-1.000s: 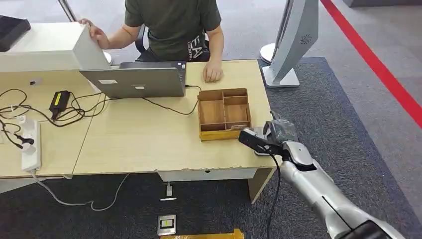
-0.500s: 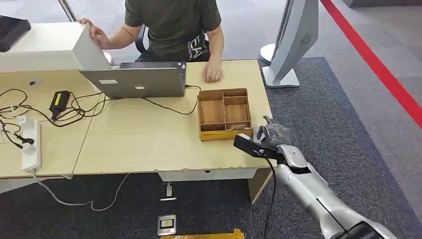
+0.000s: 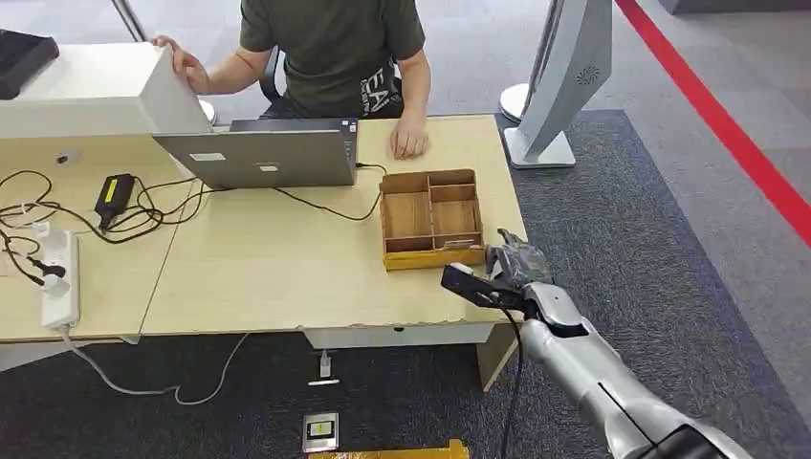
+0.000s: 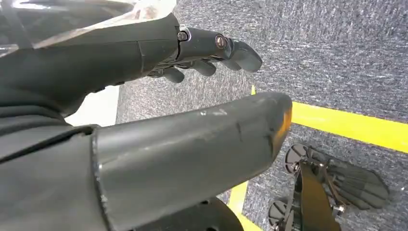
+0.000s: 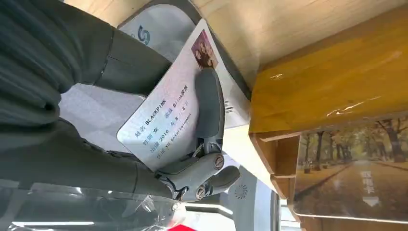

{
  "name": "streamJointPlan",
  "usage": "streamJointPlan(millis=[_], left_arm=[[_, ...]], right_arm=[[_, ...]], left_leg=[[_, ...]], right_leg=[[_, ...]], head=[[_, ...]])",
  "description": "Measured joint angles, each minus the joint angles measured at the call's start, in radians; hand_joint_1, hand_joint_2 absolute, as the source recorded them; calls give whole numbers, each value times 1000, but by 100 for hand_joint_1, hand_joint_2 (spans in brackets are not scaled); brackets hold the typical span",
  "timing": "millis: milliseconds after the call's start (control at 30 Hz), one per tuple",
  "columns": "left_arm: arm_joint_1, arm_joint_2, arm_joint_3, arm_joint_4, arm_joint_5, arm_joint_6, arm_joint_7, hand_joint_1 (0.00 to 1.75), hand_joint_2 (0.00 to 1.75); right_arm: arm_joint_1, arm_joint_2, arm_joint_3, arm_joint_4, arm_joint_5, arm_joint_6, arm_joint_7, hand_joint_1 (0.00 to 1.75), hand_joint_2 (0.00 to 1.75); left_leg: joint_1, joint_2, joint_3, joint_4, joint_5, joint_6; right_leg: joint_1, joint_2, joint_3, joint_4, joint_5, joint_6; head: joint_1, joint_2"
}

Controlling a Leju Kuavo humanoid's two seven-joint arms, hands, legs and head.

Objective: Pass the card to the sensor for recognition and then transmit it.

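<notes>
Because the card (image 5: 168,115) must be read before it is passed on, the right hand (image 5: 120,120) pinches it flat between thumb and fingers (image 5: 209,103), printed face showing, just above the grey sensor (image 5: 161,26) lying on the counter (image 3: 287,268) beside the wooden tray (image 3: 430,218). Its spot at the counter's near corner likely keeps it within the arm's reach. Hanging over the carpet, the left hand (image 4: 144,96) is empty, its fingers apart. A person (image 3: 330,53) sits behind a laptop (image 3: 258,153), probably the receiver.

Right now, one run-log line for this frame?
right hand: holds card | card: over the sensor, beside wooden tray | left hand: holds nothing, hanging over floor | person: seated behind desk
</notes>
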Motion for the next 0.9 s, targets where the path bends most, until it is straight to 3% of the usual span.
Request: streamJointPlan(millis=[133, 267, 467, 567, 733, 900], left_arm=[[0, -2, 2, 0, -1, -2, 3, 0, 0], [1, -2, 1, 0, -5, -2, 19, 0, 0], [2, -2, 0, 0, -21, -8, 45, 0, 0], [2, -2, -2, 0, -29, -8, 72, 0, 0], [0, -1, -3, 0, -38, 2, 71, 0, 0], [-2, 2, -10, 0, -54, -16, 27, 0, 0]], right_arm=[[-33, -7, 0, 2, 28, 12, 28, 175, 175], [-68, -35, -2, -75, 51, 70, 84, 175, 175], [-143, -88, -19, -281, 99, 238, 178, 175, 175], [-171, -109, -27, -390, 123, 288, 204, 175, 175], [-199, -116, -24, -524, 152, 334, 212, 175, 175], [-230, -72, -6, -553, 149, 314, 190, 175, 175]], left_leg=[[0, 0, 0, 0, 0, 0], [0, 0, 0, 0, 0, 0], [0, 0, 1, 1, 0, 0], [0, 0, 0, 1, 0, 0], [0, 0, 1, 0, 0, 0], [0, 0, 0, 0, 1, -1]], right_leg=[[0, 0, 0, 0, 0, 0], [0, 0, 0, 0, 0, 0], [0, 0, 0, 0, 1, 0], [0, 0, 0, 0, 1, 0], [0, 0, 0, 1, 1, 0], [0, 0, 0, 1, 1, -1]], head=[[0, 0], [0, 0], [0, 0], [0, 0], [0, 0], [0, 0]])
